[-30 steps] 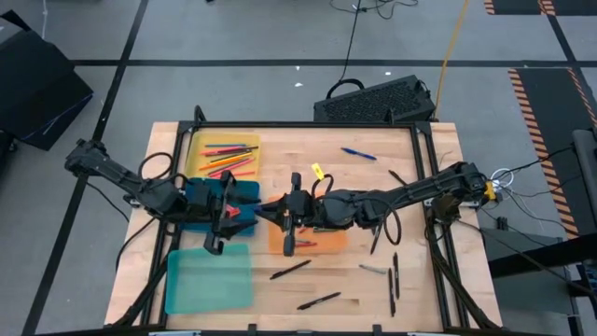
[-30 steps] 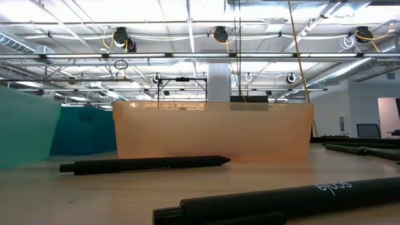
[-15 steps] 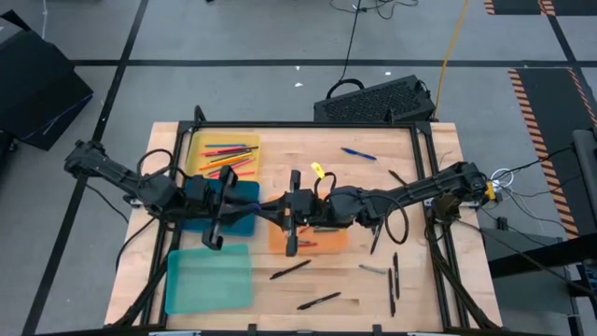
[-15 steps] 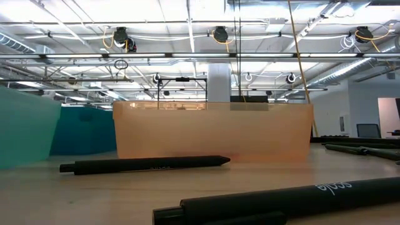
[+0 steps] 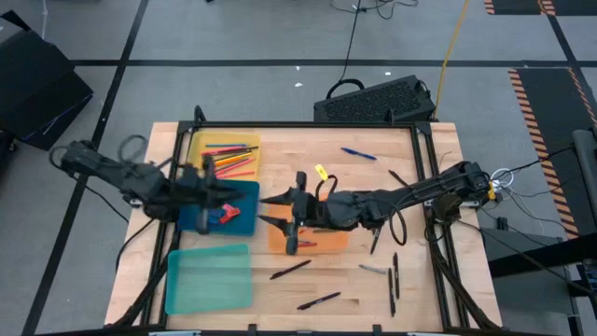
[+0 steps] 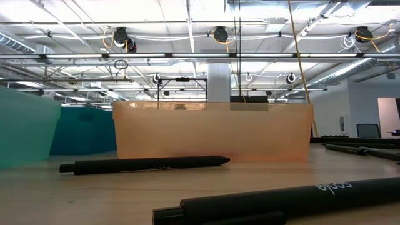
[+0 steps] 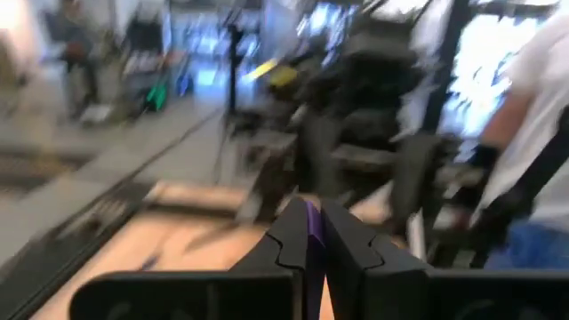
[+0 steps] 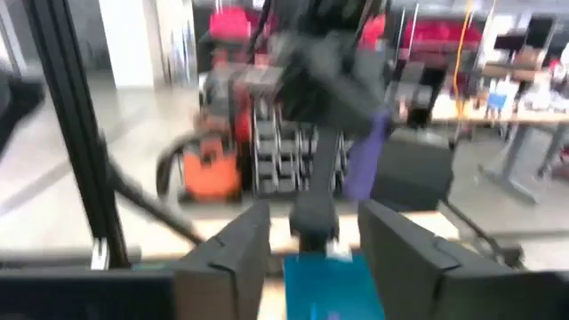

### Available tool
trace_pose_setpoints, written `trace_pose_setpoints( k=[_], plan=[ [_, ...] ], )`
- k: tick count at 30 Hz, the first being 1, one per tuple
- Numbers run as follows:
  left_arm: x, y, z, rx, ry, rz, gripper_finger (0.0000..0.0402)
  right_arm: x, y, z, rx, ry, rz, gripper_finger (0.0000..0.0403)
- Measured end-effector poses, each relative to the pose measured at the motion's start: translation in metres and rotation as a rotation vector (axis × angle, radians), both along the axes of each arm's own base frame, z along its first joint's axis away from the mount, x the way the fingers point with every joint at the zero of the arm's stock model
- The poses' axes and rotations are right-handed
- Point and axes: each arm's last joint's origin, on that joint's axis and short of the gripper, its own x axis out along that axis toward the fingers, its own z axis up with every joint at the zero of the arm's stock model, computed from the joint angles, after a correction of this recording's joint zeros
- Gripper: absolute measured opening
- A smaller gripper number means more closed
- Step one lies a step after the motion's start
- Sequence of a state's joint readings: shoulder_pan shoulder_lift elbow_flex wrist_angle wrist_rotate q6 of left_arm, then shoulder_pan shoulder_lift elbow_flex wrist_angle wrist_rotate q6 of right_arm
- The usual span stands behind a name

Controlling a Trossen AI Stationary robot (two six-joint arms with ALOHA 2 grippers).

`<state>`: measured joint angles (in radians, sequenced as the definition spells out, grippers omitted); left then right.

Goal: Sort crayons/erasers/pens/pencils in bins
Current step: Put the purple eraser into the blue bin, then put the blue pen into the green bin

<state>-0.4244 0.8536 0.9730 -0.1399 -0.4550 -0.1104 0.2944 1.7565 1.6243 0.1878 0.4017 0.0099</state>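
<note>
**Two end effectors near the middle bins**

High view: left end effector [image 5: 208,171] above the border of the yellow bin [image 5: 195,149] and the dark blue bin [image 5: 244,194]. Right end effector [image 5: 263,210] spread wide by the orange bin [image 5: 328,242], probably ready for another pick. Black pens [image 5: 290,270] loose on the worktop [image 5: 373,196].

Low view: only pens and bin walls.

Left wrist view: clamped on a purple eraser.

Right wrist view: same eraser hanging upright, presumably for a drop.

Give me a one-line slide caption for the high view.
Left gripper between yellow bin and blue bin; right gripper open beside orange bin.
</note>
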Motion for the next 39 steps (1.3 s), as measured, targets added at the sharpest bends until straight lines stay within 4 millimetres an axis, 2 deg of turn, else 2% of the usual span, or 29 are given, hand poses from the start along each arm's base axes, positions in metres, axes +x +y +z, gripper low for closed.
trace_pose_setpoints(
  k=[2, 5, 9, 12, 18, 23, 27, 33, 36, 39],
  plan=[
    [-0.017, 0.009, -0.005, -0.008, 0.152, 0.044, 0.0015, -0.002, 0.002, -0.007, -0.025, 0.084, -0.007, 0.0184],
    [-0.039, 0.019, -0.030, -0.049, 0.421, 0.115, 0.0015, -0.005, 0.004, -0.020, -0.036, 0.204, -0.019, 0.0206],
    [-0.057, 0.024, -0.076, -0.118, 0.788, 0.194, 0.0015, -0.011, 0.004, -0.035, -0.022, 0.353, -0.044, 0.0214],
    [-0.060, 0.023, -0.115, -0.162, 0.975, 0.204, 0.0015, -0.014, 0.004, -0.042, -0.013, 0.431, -0.054, 0.0214],
    [-0.060, 0.022, -0.185, -0.226, 1.171, 0.260, 0.0015, -0.017, -0.001, -0.039, 0.002, 0.519, -0.079, 0.0214],
    [-0.050, 0.025, -0.219, -0.160, 1.162, 0.312, 0.0015, -0.012, -0.012, -0.044, 0.045, 0.548, -0.126, 0.0214],
    [-0.045, 0.026, -0.227, -0.196, 1.186, 0.376, 0.0046, -0.011, -0.021, -0.061, 0.108, 0.648, -0.196, 0.0215],
    [-0.042, 0.026, -0.230, -0.207, 1.197, 0.396, 0.0145, -0.023, -0.036, -0.071, 0.219, 0.786, -0.326, 0.0215],
    [-0.042, 0.025, -0.223, -0.231, 1.181, 0.370, 0.0197, -0.032, -0.053, -0.066, 0.267, 0.821, -0.404, 0.0215],
    [-0.038, 0.024, -0.206, -0.257, 1.117, 0.337, 0.0235, -0.049, -0.080, -0.059, 0.300, 0.894, -0.512, 0.0215]
  ],
)
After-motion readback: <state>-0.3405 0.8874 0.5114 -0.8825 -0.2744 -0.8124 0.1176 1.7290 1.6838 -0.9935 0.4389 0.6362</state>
